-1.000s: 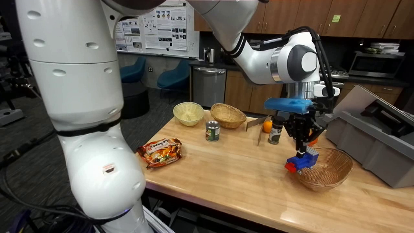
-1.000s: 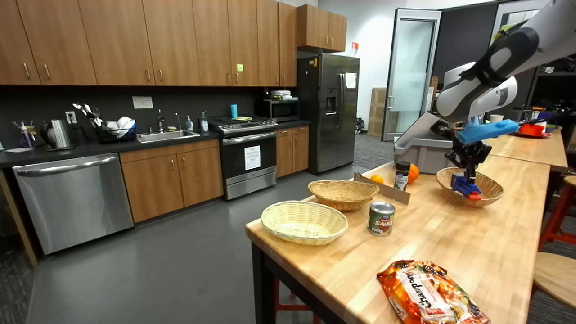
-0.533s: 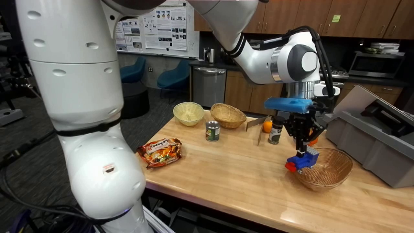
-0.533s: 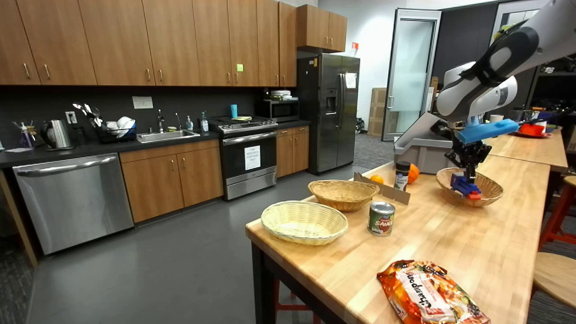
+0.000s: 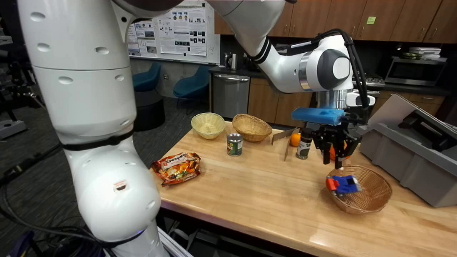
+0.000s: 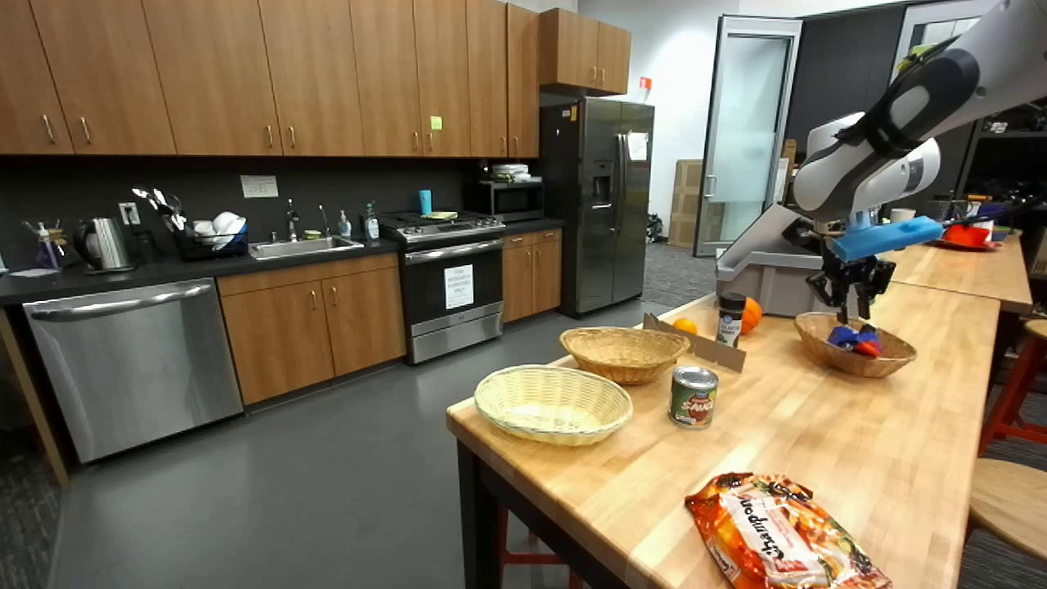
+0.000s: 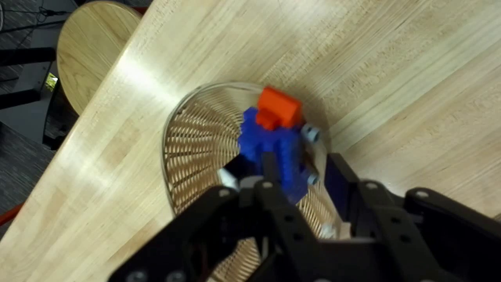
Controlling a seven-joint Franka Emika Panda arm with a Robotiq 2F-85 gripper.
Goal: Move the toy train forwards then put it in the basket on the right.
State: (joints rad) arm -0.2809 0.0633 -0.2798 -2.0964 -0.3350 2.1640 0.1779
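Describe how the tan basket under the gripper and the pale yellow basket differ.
Colour: the tan basket is browner than the pale yellow basket.
Situation: the tan basket is beneath the open gripper, holding the toy train; the pale yellow basket stands near a corner of the table.
Both are woven.

There are three baskets (image 5: 376, 189), one toy train (image 5: 345, 185), one can (image 5: 234, 145).

Snack bag (image 6: 777, 528) on worktop (image 6: 826, 433): "Champon…". Can (image 6: 694, 398): "SAUCE". Paper sign (image 6: 459, 286) on oven door (image 6: 424, 288): "FOR RESEARCH PURPOSES ONLY". Jar label (image 6: 728, 329), posters (image 5: 182, 32): too small.
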